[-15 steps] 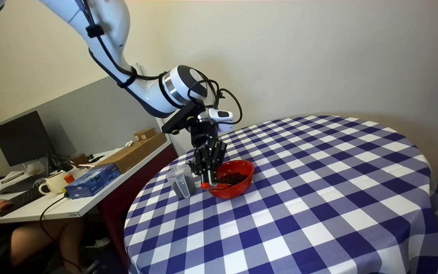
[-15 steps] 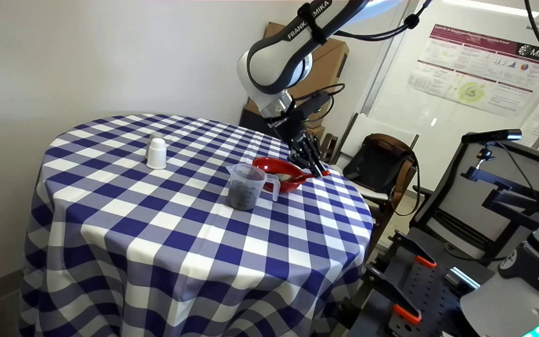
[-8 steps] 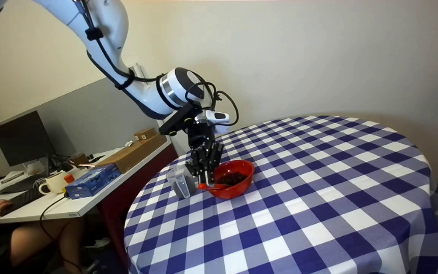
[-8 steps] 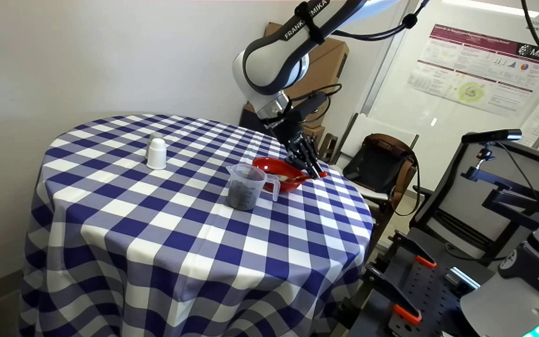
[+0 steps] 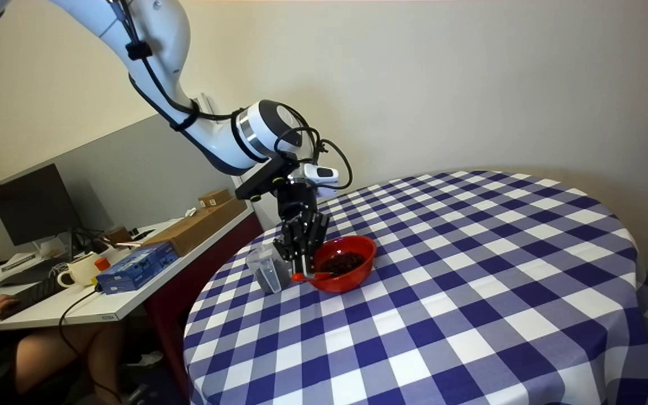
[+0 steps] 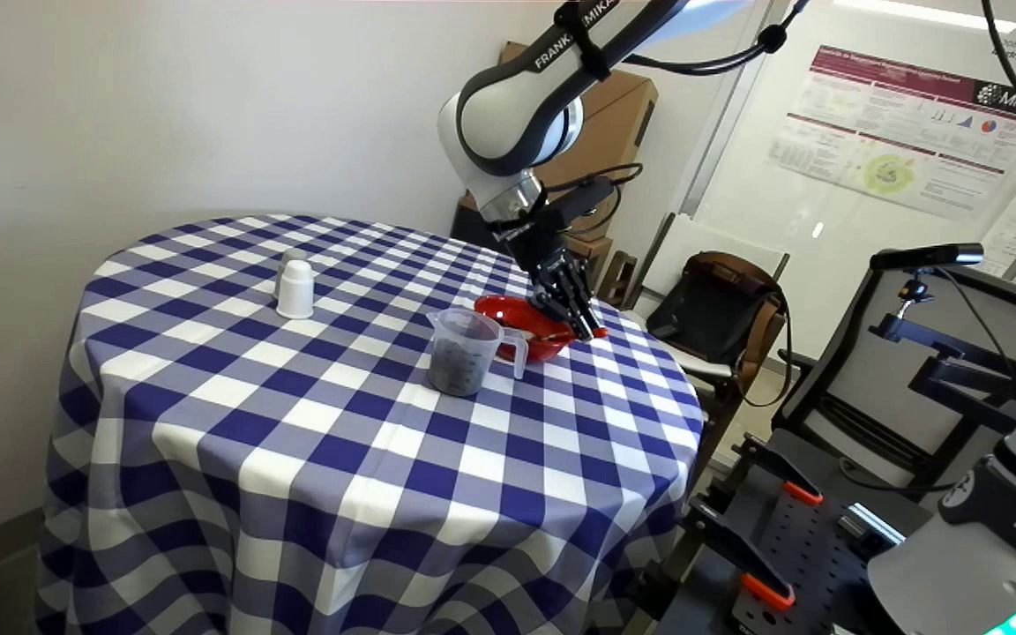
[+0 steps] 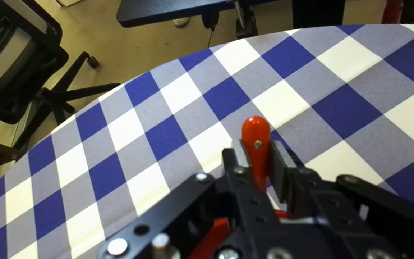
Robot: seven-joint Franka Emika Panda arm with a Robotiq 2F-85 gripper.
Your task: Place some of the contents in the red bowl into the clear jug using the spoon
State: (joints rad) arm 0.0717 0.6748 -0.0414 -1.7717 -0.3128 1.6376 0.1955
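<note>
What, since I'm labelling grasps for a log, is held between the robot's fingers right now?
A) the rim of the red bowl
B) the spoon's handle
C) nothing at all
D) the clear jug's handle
B: in the wrist view the red-handled spoon is gripped by its handle, with the fingers close against it on either side and its rounded end showing past their tips.

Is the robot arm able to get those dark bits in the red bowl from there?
Probably yes: the claw holds the spoon, which dips into the red bowl, and nothing seems to cover the dark bits.
</note>
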